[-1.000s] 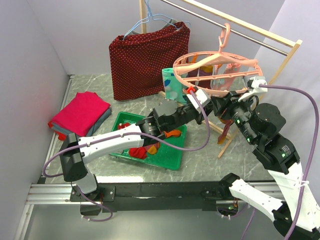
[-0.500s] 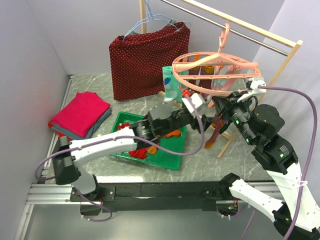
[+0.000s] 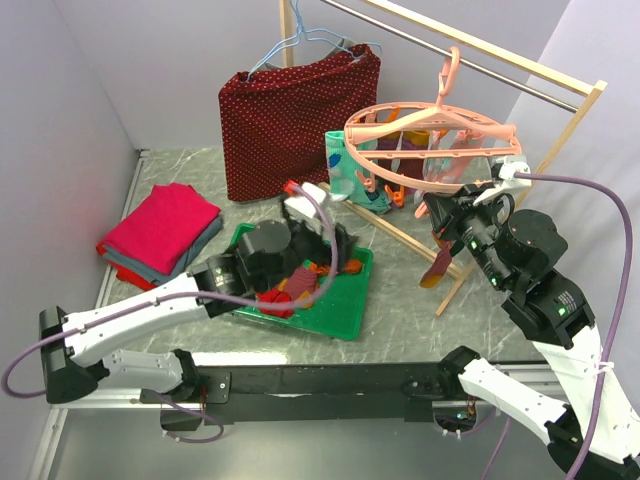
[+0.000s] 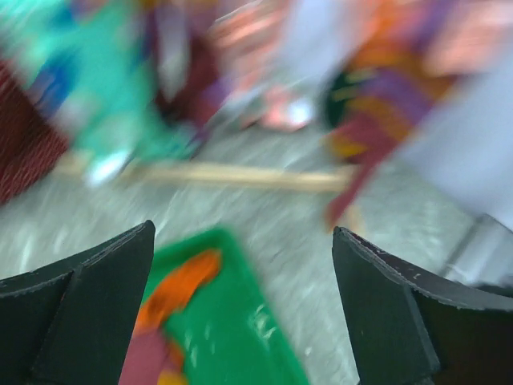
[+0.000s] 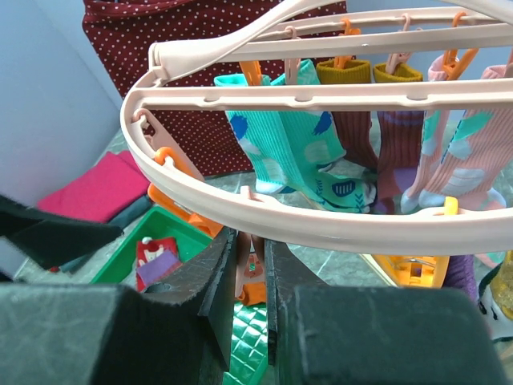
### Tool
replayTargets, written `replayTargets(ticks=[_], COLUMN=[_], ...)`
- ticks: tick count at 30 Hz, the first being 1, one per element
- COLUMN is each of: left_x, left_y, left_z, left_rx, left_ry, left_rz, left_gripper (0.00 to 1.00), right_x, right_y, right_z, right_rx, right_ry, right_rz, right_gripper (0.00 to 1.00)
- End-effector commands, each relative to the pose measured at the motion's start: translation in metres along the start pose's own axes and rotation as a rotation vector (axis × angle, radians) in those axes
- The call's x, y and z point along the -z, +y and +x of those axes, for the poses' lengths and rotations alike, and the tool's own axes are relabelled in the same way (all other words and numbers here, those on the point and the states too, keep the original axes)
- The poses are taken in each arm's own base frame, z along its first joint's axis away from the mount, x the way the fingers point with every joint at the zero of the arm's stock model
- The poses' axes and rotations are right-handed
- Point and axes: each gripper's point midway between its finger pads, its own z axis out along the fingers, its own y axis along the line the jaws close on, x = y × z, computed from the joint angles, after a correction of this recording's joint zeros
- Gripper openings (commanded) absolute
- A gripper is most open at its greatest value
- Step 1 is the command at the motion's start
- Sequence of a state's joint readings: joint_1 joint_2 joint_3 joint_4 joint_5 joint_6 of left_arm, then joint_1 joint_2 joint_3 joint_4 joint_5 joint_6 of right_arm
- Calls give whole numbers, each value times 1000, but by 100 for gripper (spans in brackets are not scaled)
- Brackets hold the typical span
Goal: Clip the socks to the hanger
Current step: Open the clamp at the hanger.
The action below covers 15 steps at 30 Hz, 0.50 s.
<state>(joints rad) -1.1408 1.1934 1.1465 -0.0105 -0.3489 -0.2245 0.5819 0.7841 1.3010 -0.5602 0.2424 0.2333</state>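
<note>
The salmon-pink hanger (image 3: 430,122) hangs from the rack rail, with several socks (image 5: 298,152) clipped to its pegs. My right gripper (image 3: 443,212) is under the ring's near edge (image 5: 321,228), shut on a pink clip peg (image 5: 255,261). A dark red and purple striped sock (image 3: 437,266) dangles just below it. My left gripper (image 3: 335,252) hovers open over the green tray (image 3: 340,325), nothing between its fingers (image 4: 80,313). Loose socks (image 3: 298,285) lie in the tray, an orange one (image 4: 180,285) under the left gripper. The left wrist view is blurred.
A dark-red dotted cloth (image 3: 300,120) hangs on a light-blue wire hanger at the back. A folded pink-red cloth stack (image 3: 165,225) lies at the left. The wooden rack's post (image 3: 570,130) and floor bar (image 3: 415,242) stand close to the right arm.
My left gripper opened and drew back from the hanger, down and left over the tray. My right gripper shut on the peg. The striped sock now hangs free of the left gripper.
</note>
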Motion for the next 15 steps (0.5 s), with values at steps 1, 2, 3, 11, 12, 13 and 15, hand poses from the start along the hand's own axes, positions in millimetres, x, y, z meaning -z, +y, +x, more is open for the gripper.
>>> replayTargets(ticks=[1, 2, 3, 11, 12, 13, 15], left_x=[26, 30, 34, 60, 59, 59, 56], left_y=[100, 131, 146, 232, 234, 238, 240], left_z=[69, 80, 93, 178, 182, 186, 199], left_rx=[152, 240, 278, 580, 587, 592, 612], left_ry=[220, 233, 268, 400, 400, 402, 434], left_rz=[-425, -528, -578, -943, -961, -981, -1007], left_gripper=[96, 96, 96, 97, 95, 91, 87], right_x=[1, 0, 0, 0, 0, 0, 0], right_y=[3, 3, 2, 2, 2, 2, 2], right_z=[-9, -9, -9, -9, -9, -9, -7], right_rx=[9, 9, 8, 10, 10, 10, 11], right_ry=[-39, -39, -41, -39, -39, -41, -35], right_rz=[-18, -16, -15, -15, -15, -15, -15], right_gripper=[11, 11, 11, 11, 11, 11, 11])
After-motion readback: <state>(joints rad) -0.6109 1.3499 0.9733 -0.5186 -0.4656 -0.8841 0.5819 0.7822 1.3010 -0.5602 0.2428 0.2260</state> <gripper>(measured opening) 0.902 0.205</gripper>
